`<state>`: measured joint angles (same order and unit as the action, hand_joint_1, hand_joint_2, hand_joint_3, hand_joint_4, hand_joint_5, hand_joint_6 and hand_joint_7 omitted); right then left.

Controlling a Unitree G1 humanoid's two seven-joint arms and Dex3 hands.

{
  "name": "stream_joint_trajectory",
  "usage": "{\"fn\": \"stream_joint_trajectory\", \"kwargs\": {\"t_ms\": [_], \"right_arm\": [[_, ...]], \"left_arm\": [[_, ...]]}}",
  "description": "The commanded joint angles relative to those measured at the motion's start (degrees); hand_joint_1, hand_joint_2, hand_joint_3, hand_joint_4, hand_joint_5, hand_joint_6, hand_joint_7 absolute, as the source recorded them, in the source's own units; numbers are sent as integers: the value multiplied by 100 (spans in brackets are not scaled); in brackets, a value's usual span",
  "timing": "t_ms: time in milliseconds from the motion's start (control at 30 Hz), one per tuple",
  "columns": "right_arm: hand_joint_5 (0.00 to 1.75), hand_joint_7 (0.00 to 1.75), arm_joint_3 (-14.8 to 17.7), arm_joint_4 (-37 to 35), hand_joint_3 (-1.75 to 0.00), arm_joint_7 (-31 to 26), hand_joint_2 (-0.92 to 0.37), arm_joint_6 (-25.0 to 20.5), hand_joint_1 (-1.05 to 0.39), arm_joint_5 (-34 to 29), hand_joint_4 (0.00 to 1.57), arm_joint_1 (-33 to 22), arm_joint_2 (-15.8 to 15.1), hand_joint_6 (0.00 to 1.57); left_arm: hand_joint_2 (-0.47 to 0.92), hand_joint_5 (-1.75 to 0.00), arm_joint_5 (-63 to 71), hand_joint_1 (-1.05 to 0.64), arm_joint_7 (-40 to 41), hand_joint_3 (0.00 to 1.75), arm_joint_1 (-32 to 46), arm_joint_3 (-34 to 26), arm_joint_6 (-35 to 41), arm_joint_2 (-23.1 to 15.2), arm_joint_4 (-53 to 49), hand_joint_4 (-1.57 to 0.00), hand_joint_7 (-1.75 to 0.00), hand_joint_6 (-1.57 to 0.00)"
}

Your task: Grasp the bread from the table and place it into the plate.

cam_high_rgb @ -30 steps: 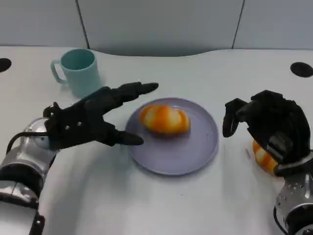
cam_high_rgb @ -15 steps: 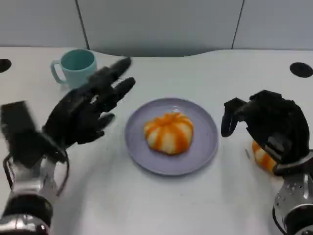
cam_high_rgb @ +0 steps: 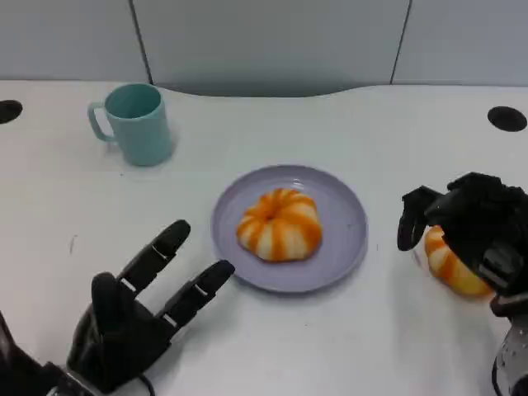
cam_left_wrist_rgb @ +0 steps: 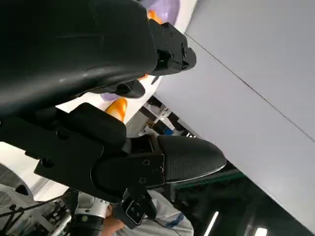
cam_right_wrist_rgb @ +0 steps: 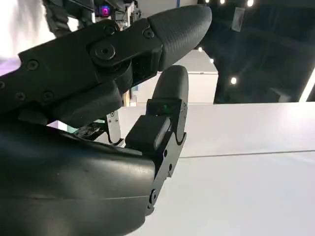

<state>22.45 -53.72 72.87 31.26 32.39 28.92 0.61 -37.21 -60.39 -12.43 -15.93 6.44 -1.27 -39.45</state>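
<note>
An orange-and-white striped bread (cam_high_rgb: 280, 224) lies in the middle of the lilac plate (cam_high_rgb: 346, 239) at the table's centre. My left hand (cam_high_rgb: 140, 318) hovers low at the near left, a fingertip at the plate's edge, with its fingers spread and nothing in it. A second striped bread (cam_high_rgb: 448, 266) lies on the table right of the plate. My right hand (cam_high_rgb: 477, 233) hangs just over it, fingers loosely bent and thumb apart, not gripping it. In the left wrist view, the left hand's black fingers (cam_left_wrist_rgb: 147, 167) hold nothing. The right wrist view shows bare fingers (cam_right_wrist_rgb: 162, 34) too.
A teal mug (cam_high_rgb: 136, 122) stands at the far left of the white table (cam_high_rgb: 272, 346). Two black round holes (cam_high_rgb: 506, 118) sit at the table's far corners. A grey wall panel closes off the back. A person's pale sleeve (cam_left_wrist_rgb: 162, 223) appears in the left wrist view.
My left hand has pulled back from beside the plate to the near left, empty. The bread now rests in the plate. My right hand has shifted slightly right, uncovering more of the second bread.
</note>
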Motion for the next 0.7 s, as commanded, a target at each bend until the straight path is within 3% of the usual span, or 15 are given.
{"fn": "stream_joint_trajectory", "kwargs": {"t_ms": [33, 333, 367, 500, 600, 700], "right_arm": [[144, 59, -33, -45, -3, -49, -92, 66, -52, -61, 66, 1, -125, 94], [155, 70, -98, -172, -4, -172, -92, 207, -54, -173, 63, 71, -194, 90], [154, 72, -88, -177, -4, -171, -92, 216, -54, -154, 64, 78, -180, 89], [155, 74, -63, -211, -5, -87, -92, 250, -53, -96, 62, 115, -150, 86], [154, 73, -28, -260, -5, -33, -92, 217, -51, -43, 61, 137, -132, 86], [146, 69, -8, -263, -4, -57, -92, 257, -53, -34, 66, 136, -101, 88]], "left_arm": [[92, -74, 31, -105, 76, 61, 30, -72, 67, -128, 187, -31, -7, -33], [92, -89, 223, -105, 242, 60, -177, -146, -268, -122, -21, -43, -14, -51], [92, -95, 233, -105, 277, 60, -227, -178, -322, -116, -86, -51, -19, -61], [92, -111, 367, -105, 396, 59, -332, -212, -604, -135, -250, -57, -33, -77], [92, -126, 453, -105, 509, 57, -411, -248, -806, -125, -376, -60, -78, -72], [92, -134, 492, -105, 537, 55, -480, -279, -958, -117, -528, -62, -103, -68]]}}
